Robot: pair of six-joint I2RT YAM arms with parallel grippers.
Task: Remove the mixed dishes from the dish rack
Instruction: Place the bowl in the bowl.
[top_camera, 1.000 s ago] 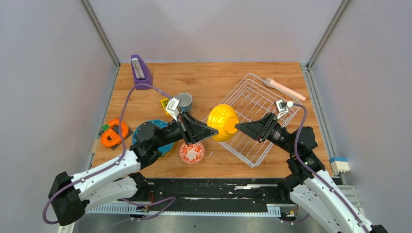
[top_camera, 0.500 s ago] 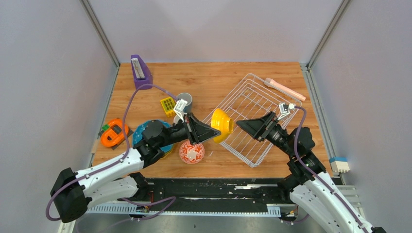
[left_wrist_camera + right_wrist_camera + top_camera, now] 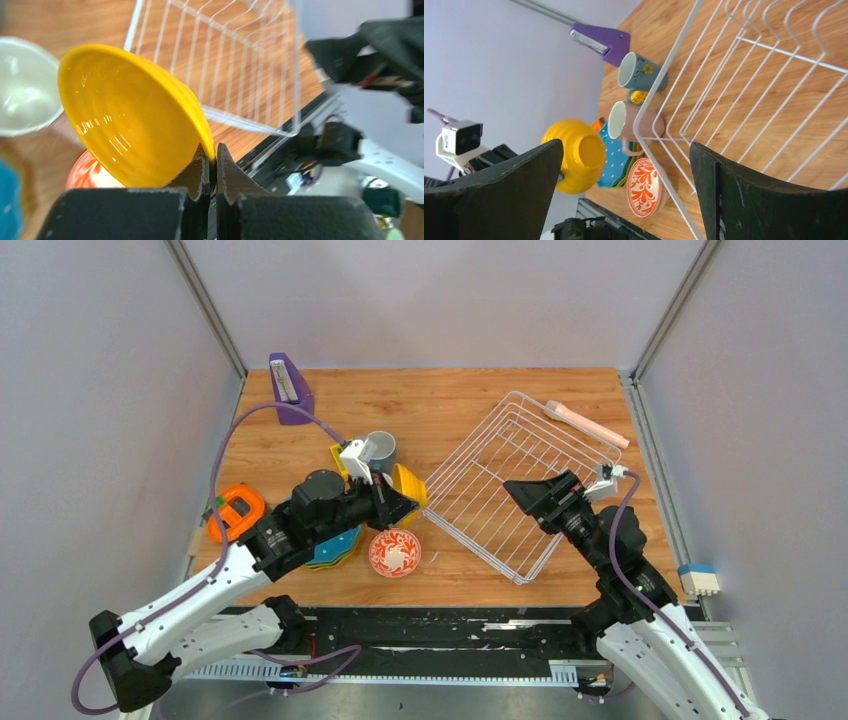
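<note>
Left of the dish rack [image 3: 490, 465], just off its near-left side, the yellow bowl [image 3: 130, 115] is up in the air, tipped on edge. My left gripper [image 3: 212, 155] has its jaws clamped on the bowl's rim. Below it on the wood sits the red-patterned bowl [image 3: 394, 552], and just beyond is the blue mug [image 3: 380, 448]. From the right wrist I can see a pink mug [image 3: 629, 122] standing upright on the table, beside a stack of plates [image 3: 335, 545] with a dotted blue one on top. Over on the rack, my right gripper [image 3: 516, 487] hovers above the wires, jaws spread wide, holding nothing. Further out, a yellow grid block [image 3: 640, 96] is beside the blue mug, an orange gadget [image 3: 235, 512] is at the table's left edge, and a purple holder [image 3: 288, 390] is in the far-left corner.
</note>
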